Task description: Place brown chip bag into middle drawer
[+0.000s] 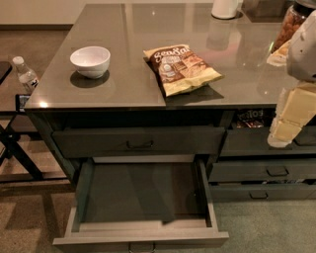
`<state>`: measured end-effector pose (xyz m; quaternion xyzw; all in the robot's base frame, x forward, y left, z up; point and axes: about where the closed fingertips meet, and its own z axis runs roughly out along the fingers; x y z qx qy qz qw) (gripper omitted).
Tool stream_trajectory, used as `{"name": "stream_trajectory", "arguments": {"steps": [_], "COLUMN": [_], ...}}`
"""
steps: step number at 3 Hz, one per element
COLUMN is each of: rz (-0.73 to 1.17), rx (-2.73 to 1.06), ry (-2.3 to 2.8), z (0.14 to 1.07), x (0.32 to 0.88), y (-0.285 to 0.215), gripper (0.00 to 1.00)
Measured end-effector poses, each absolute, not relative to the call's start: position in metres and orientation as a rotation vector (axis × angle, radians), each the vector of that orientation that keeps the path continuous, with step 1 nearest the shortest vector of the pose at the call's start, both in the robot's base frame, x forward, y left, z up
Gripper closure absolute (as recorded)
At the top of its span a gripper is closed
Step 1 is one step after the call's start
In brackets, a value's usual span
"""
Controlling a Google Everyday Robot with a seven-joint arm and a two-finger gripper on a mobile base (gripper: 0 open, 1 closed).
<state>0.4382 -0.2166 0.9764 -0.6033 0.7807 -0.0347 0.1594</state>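
The brown chip bag [180, 68] lies flat on the grey counter [123, 84], near its front edge, right of centre. The middle drawer [140, 232] is pulled wide open below the counter, and nothing lies on its dark bottom. My gripper [281, 136] hangs at the right edge of the view, pale and blocky, pointing down in front of the right-hand drawers, well right of the bag and apart from it.
A white bowl [90, 60] sits on the counter left of the bag. A clear jar of snacks [291, 24] and a white container [224, 8] stand at the back right. The top drawer [138, 141] is closed. A water bottle [24, 73] stands at the far left. Narrower drawers [266, 170] are at the right.
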Motion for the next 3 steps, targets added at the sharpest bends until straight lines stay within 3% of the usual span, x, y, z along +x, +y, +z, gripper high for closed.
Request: {"name": "stream_trajectory", "arguments": {"steps": [2,3], "rz": [-0.101,-0.091], "rx": [-1.653,-1.528], "ry": [2.303,2.463], "z": [0.963,0.929], "x": [0.445,0.475], "y": [-0.213,-0.207], "gripper": [0.00,0.00]}}
